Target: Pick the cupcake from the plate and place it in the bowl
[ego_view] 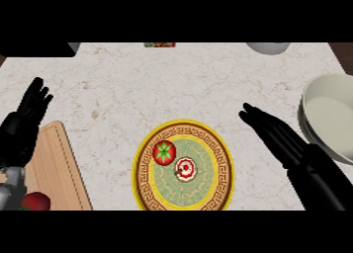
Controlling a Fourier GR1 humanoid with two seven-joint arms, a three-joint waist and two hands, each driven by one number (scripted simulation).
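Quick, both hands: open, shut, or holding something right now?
Left hand: open, fingers straight, holding nothing, resting at the left edge.
Right hand: open, fingers straight, holding nothing, between the plate and the bowl.

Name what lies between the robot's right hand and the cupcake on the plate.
In the head view, only bare counter and the plate rim separate the right robot hand from the cupcake.

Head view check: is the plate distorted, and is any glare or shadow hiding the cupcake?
Head view: the plate looks taller than wide; even lighting, no glare; the cupcake and tomato show unshadowed; the bowl is cut by the right edge.
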